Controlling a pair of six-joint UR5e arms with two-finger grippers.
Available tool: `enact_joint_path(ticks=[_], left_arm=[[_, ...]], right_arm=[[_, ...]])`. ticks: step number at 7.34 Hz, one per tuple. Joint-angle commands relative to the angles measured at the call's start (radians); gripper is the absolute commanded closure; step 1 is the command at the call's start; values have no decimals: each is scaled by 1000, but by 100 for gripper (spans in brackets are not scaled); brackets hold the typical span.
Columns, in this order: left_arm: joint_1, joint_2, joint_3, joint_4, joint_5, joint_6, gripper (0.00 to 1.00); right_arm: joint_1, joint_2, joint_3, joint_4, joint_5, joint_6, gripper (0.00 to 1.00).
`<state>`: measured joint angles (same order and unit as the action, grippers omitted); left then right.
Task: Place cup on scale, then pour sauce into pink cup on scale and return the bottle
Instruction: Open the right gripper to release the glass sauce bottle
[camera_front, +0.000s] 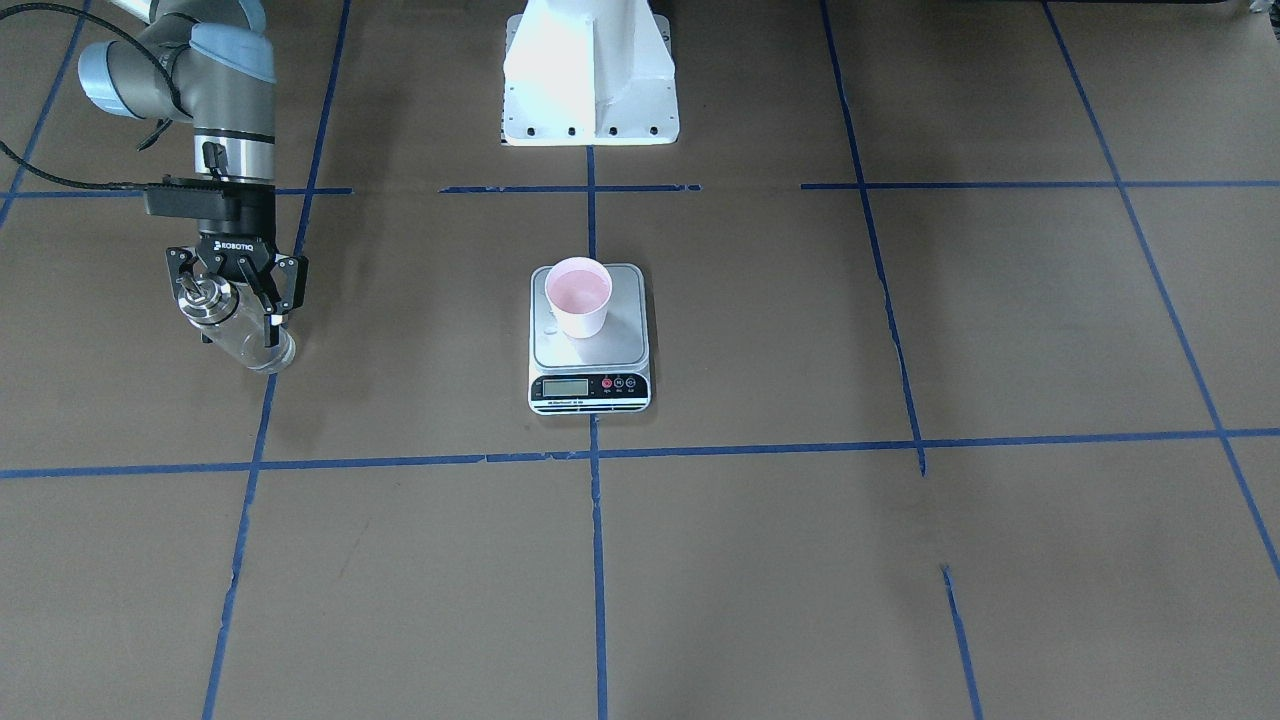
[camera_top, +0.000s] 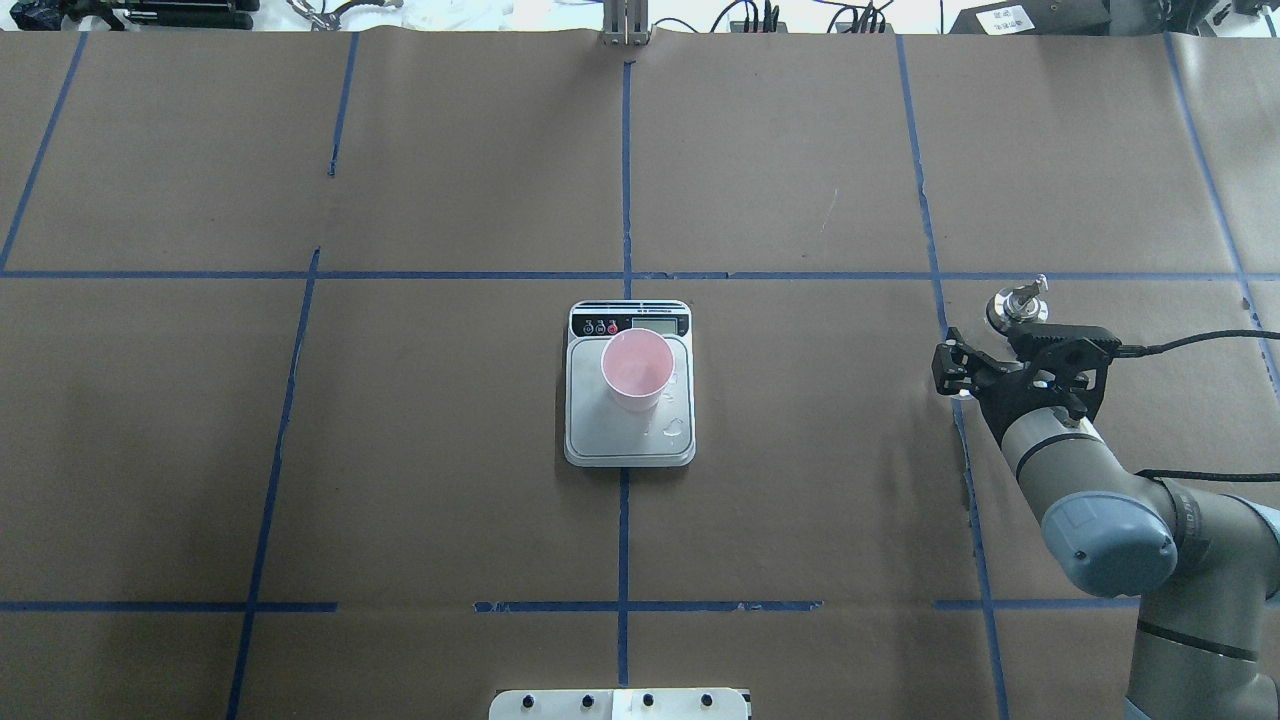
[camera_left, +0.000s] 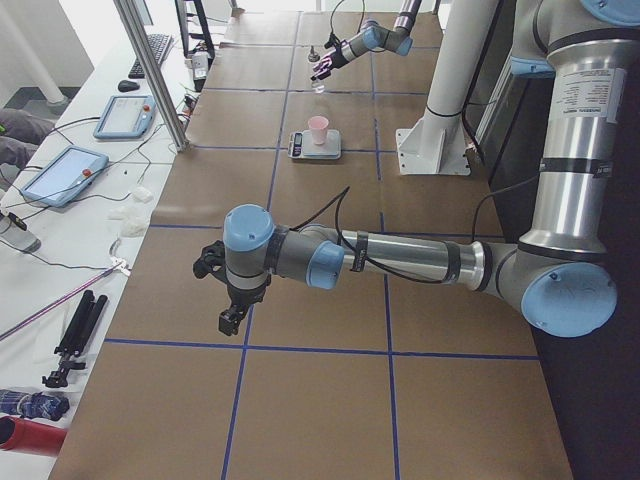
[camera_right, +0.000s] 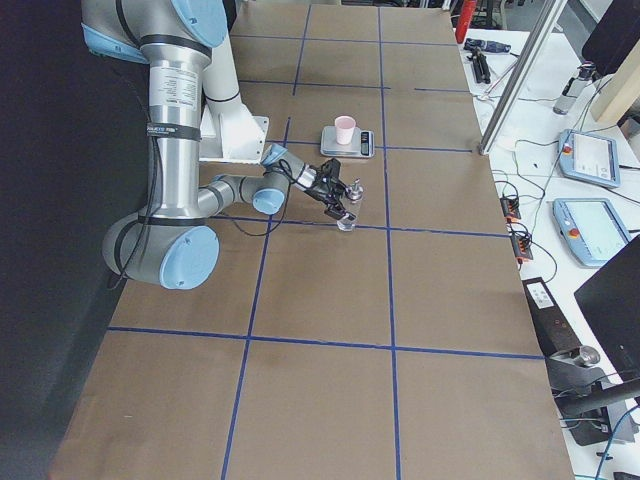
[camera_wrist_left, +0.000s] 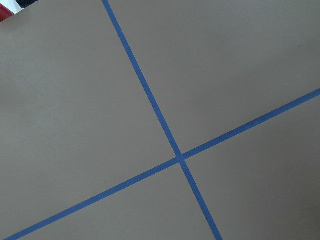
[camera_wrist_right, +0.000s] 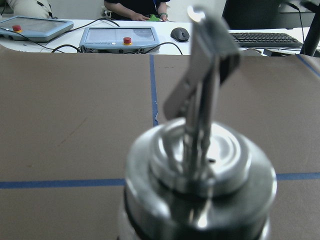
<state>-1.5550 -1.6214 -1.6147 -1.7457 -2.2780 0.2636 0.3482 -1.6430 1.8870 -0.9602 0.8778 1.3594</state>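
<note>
The pale pink cup stands upright on the silver scale at the table's middle; it also shows in the overhead view. The clear glass bottle with metal collar and spout is held tilted above the table far out on my right side. My right gripper is tilted, its fingers on both sides of the bottle's body, and looks shut on it. My left gripper hangs over bare table far to my left; it is open.
A few clear droplets lie on the scale's platform beside the cup. The white robot base stands behind the scale. Blue tape lines grid the brown table cover. Tablets and cables lie beyond the far table edge.
</note>
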Motion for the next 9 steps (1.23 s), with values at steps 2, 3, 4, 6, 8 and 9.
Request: enact_joint_path(ticks=[2,3,4,6,8,9], left_arm=[[0,-3,-1,0,0,-1,0],[0,-3,-1,0,0,-1,0],[0,-5,-1,0,0,0,0],[0,-3,-1,0,0,0,0],[0,-3,-1,0,0,0,0],[0,-3,-1,0,-1,-1,0]], right_arm=[[0,0,0,0,0,1,0],[0,0,0,0,0,1,0],[0,-1,1,0,0,1,0],[2,-14,9,0,-3,3,0],[-5,-43,20,-2,-2,21,0],[-9,-55,29,0,0,23,0]])
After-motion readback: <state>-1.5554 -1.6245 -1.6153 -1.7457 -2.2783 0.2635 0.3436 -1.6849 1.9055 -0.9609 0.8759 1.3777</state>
